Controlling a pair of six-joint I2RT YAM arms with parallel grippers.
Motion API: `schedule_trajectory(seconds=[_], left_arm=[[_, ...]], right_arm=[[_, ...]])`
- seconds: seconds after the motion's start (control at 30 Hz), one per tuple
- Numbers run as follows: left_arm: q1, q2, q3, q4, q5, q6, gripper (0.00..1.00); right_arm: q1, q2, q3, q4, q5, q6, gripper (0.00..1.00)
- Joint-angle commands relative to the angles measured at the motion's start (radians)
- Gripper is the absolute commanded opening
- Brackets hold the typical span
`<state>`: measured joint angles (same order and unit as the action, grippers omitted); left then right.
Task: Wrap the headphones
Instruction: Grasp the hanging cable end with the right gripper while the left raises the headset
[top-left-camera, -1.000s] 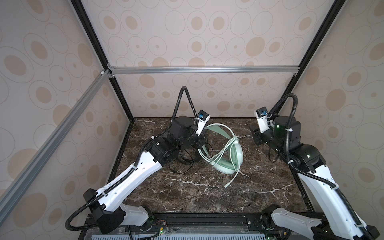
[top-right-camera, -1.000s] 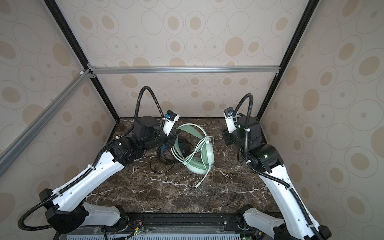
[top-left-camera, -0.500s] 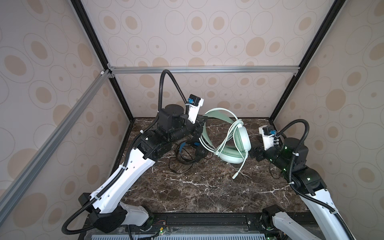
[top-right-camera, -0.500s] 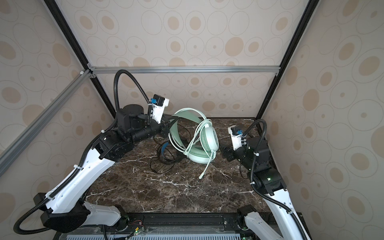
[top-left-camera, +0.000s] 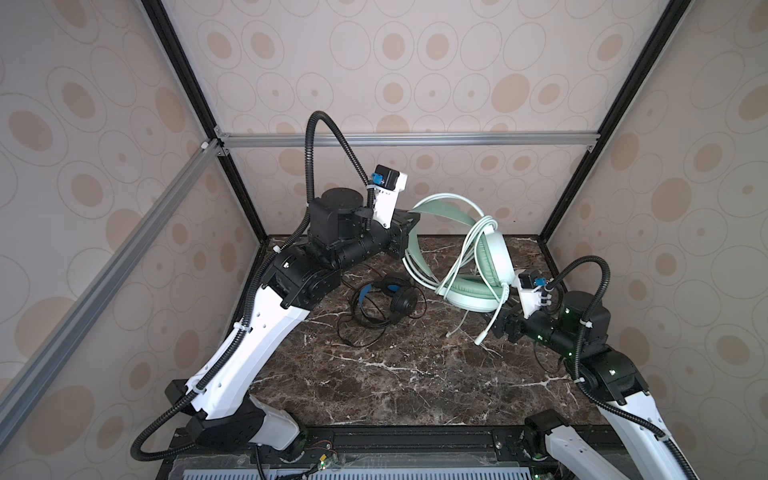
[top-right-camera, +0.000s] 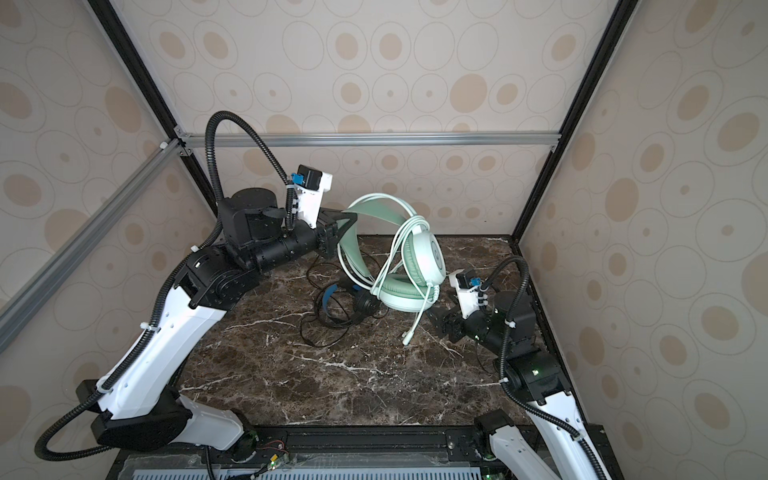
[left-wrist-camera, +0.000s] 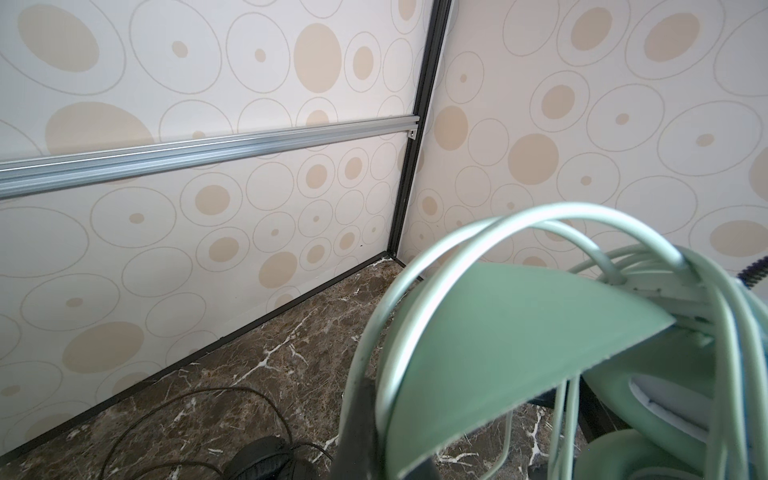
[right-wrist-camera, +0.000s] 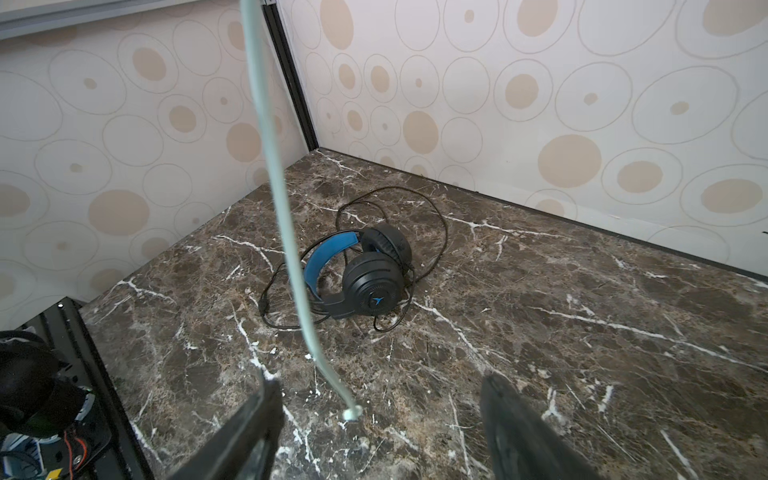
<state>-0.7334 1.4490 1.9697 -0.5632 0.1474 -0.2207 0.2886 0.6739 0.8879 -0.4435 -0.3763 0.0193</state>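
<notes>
The mint-green headphones (top-left-camera: 494, 257) (top-right-camera: 424, 257) hang above the marble table, their pale cord looped round the band and ear cups. My left gripper (top-left-camera: 409, 226) (top-right-camera: 343, 226) is shut on the green headband (left-wrist-camera: 498, 332). The loose cord end (top-left-camera: 478, 340) (top-right-camera: 406, 341) dangles free. My right gripper (top-left-camera: 496, 326) (top-right-camera: 434, 322) (right-wrist-camera: 380, 399) stands open low at the right. The cord end (right-wrist-camera: 352, 412) hangs between its fingers without touching them. The black headphones (top-left-camera: 390, 299) (top-right-camera: 357, 305) (right-wrist-camera: 370, 278) lie on the table, blue inner band showing.
The black headset's thin cord (top-left-camera: 361, 332) (right-wrist-camera: 432, 216) sprawls in loops round it on the table (top-left-camera: 395, 382). Patterned walls close in the back and both sides, with an aluminium rail (top-left-camera: 407, 139) across the back and black corner posts (top-left-camera: 582, 166).
My left gripper has lifted the green headphones well above the table. My right gripper has come down from the back right to beside the dangling cord end and opened wider.
</notes>
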Motion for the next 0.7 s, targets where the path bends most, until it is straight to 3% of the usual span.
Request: schedule_trajectory(seconds=[0.0, 0.33, 0.67], left_arm=[[0.008, -0.004, 0.094, 0.069, 0.035, -0.06, 0.0], [0.009, 0.01, 0.119, 0.089, 0.056, -0.074, 0.0], [0.011, 0.017, 0.143, 0.1, 0.079, -0.084, 0.0]], right_arm=[[-0.003, -0.028, -0.034, -0.005, -0.023, 0.043, 0.78], [-0.003, -0.009, -0.136, 0.091, 0.108, 0.068, 0.79], [-0.003, 0.051, -0.149, 0.126, 0.091, 0.093, 0.77]])
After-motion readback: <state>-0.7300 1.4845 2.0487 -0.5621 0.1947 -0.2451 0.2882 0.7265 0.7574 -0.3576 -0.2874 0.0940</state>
